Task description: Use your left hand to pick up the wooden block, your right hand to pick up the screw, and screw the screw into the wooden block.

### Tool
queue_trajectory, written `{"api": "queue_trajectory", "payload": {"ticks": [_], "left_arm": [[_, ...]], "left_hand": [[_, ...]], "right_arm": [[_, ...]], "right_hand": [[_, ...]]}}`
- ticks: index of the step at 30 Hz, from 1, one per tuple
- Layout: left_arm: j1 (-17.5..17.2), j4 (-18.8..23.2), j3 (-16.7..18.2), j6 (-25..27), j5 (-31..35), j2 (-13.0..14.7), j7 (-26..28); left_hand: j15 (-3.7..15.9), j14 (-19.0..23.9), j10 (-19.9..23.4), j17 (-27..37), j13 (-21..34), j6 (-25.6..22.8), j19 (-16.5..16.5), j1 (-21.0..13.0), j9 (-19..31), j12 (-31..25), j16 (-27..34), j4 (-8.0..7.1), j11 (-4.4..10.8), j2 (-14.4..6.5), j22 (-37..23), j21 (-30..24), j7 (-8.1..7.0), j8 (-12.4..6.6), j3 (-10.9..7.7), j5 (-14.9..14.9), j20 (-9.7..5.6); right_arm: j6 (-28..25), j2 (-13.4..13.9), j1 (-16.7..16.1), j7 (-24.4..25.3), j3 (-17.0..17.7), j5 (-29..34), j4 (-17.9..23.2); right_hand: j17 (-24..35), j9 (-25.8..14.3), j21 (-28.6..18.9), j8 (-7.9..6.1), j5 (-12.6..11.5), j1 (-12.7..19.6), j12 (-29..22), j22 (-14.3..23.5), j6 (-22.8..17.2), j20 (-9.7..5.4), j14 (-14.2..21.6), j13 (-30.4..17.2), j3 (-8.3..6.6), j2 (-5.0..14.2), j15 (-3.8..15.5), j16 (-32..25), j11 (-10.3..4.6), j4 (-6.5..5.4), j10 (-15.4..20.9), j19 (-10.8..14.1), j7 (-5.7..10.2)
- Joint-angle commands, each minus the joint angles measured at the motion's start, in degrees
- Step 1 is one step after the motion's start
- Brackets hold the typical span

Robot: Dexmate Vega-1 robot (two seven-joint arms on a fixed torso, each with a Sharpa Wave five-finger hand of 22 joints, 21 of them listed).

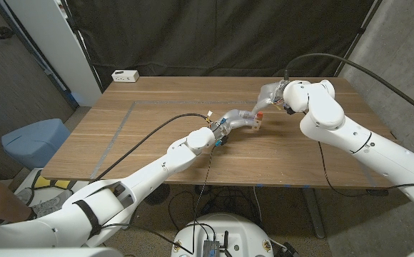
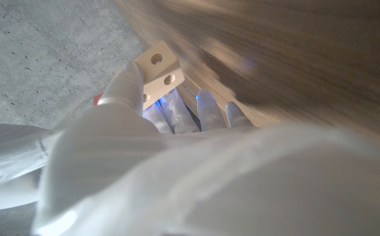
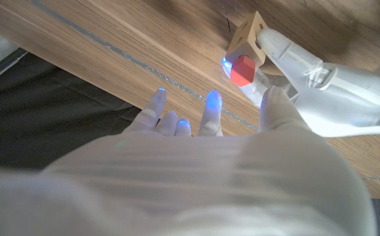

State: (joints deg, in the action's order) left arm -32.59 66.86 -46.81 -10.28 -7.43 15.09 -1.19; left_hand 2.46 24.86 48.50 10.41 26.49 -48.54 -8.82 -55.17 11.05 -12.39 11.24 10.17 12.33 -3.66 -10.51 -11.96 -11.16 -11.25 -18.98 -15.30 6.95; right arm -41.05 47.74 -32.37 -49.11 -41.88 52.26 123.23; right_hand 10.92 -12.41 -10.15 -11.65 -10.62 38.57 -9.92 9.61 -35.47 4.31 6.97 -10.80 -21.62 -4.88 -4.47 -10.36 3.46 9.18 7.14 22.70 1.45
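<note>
My left hand [image 1: 237, 121] holds the pale wooden block [image 1: 255, 126] just above the table's middle. In the left wrist view its fingers [image 2: 128, 82] grip the block [image 2: 158, 67], whose two faces each show a round hole. A red-headed screw [image 3: 242, 69] sits against one face of the block [image 3: 247, 36], seen in the head view as a red spot [image 1: 260, 114]. My right hand [image 1: 271, 95] hovers right behind the block. In the right wrist view its fingers [image 3: 211, 103] are spread, with the tips just short of the screw's head and none visibly on it.
A white power strip [image 1: 124, 76] lies at the table's far left corner. A grey tape line [image 1: 121, 121] runs across the left part of the wooden table [image 1: 157, 107]. A black cable [image 1: 157, 132] trails along my left arm. A blue bin [image 1: 32, 139] stands off the table's left side.
</note>
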Motion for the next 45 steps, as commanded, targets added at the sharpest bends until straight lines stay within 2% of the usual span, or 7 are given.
{"api": "queue_trajectory", "payload": {"ticks": [1,17,28,35,36,41,45], "left_arm": [[0.04,-0.26,0.02,-0.25,-0.04,-0.03,-0.04],[-0.08,0.26,0.00,0.07,0.11,0.19,0.04],[0.38,-0.40,-0.14,-0.20,0.10,-0.12,-0.35],[0.44,-0.51,-0.17,-0.18,0.03,-0.19,-0.51],[0.41,-0.45,-0.15,-0.11,0.00,-0.18,-0.50],[0.31,-0.21,-0.19,-0.02,0.09,-0.07,-0.44],[0.20,0.07,-0.24,0.15,0.13,0.04,-0.47]], "left_hand": [[2.49,0.27,0.67,0.15,2.40,-1.70,-0.30,-0.25,0.29,-0.45,-0.01,-1.27,-0.04,-0.54,-0.18,-0.12,1.57,-0.55,-1.68,-0.22,-0.05],[2.41,0.27,0.60,0.17,2.37,-1.61,-0.33,-0.17,0.29,-0.44,0.03,-1.30,-0.04,-0.55,-0.18,-0.14,1.52,-0.53,-1.73,-0.27,0.00],[2.40,0.23,0.61,0.17,2.41,-1.70,-0.31,-0.15,0.29,-0.48,0.02,-1.29,-0.05,-0.55,-0.18,-0.13,1.57,-0.58,-1.77,-0.31,-0.01],[2.37,0.29,0.57,0.17,2.40,-1.78,-0.29,-0.13,0.29,-0.47,0.05,-1.28,-0.04,-0.52,-0.18,-0.12,1.58,-0.61,-1.78,-0.32,-0.01],[2.37,0.25,0.58,0.17,2.40,-1.78,-0.29,-0.13,0.29,-0.48,0.04,-1.29,-0.04,-0.54,-0.18,-0.12,1.59,-0.61,-1.78,-0.32,-0.03],[2.34,0.20,0.60,0.18,2.41,-1.76,-0.35,-0.11,0.29,-0.50,0.03,-1.30,-0.04,-0.54,-0.18,-0.15,1.60,-0.61,-1.78,-0.33,-0.07],[2.34,0.24,0.61,0.18,2.42,-1.73,-0.34,-0.11,0.29,-0.51,0.05,-1.28,-0.05,-0.51,-0.18,-0.14,1.64,-0.60,-1.78,-0.33,-0.05]], "right_arm": [[-0.14,1.75,1.35,-2.83,-1.19,-0.64,0.63],[1.80,2.65,1.31,-4.20,-2.00,2.40,0.80],[3.73,2.34,-0.71,-1.94,-0.74,4.44,0.76],[4.84,1.77,-1.90,-0.26,0.08,5.04,0.39],[4.88,1.68,-2.04,-0.10,0.15,5.23,0.35],[5.42,1.46,-2.93,1.15,0.81,5.41,0.34],[5.89,1.33,-3.51,1.91,1.17,5.53,0.30]], "right_hand": [[0.09,-0.29,-0.09,0.18,-0.22,1.29,-0.05,0.06,1.27,0.13,-0.86,-0.33,-0.34,-0.30,0.01,0.03,-0.20,0.58,-1.19,-0.63,0.19],[0.11,-0.67,-0.29,0.48,-0.41,5.06,-0.15,0.03,5.18,0.45,-2.60,-0.37,-1.82,-1.42,-0.02,-0.25,-2.08,1.23,-4.55,-1.54,2.22],[0.14,-1.16,-0.68,-1.40,-0.68,8.34,-0.96,0.02,3.01,-0.25,-2.10,-0.41,-3.02,-2.23,1.02,-0.83,-3.29,1.26,-4.02,-0.79,4.61],[0.19,-1.48,-0.90,-2.95,-0.76,10.22,-1.33,0.04,0.34,-0.80,-0.95,-0.40,-3.87,-2.47,2.16,-1.31,-5.92,1.02,-2.97,0.08,5.81],[0.19,-1.49,-0.93,-3.12,-0.76,10.49,-1.39,0.04,0.07,-0.84,-0.77,-0.40,-3.99,-2.53,2.33,-1.35,-6.92,0.97,-2.71,0.25,5.75],[0.23,-1.59,-1.02,-3.98,-0.73,11.09,-1.57,0.05,-1.59,-1.02,-0.08,-0.38,-4.32,-2.60,2.79,-1.54,-8.38,0.77,-1.83,0.80,6.44],[0.26,-1.69,-1.15,-4.60,-0.70,11.34,-1.70,0.06,-2.74,-1.37,0.42,-0.36,-4.49,-2.62,3.04,-1.67,-8.88,0.64,-1.15,1.38,6.57]]}}
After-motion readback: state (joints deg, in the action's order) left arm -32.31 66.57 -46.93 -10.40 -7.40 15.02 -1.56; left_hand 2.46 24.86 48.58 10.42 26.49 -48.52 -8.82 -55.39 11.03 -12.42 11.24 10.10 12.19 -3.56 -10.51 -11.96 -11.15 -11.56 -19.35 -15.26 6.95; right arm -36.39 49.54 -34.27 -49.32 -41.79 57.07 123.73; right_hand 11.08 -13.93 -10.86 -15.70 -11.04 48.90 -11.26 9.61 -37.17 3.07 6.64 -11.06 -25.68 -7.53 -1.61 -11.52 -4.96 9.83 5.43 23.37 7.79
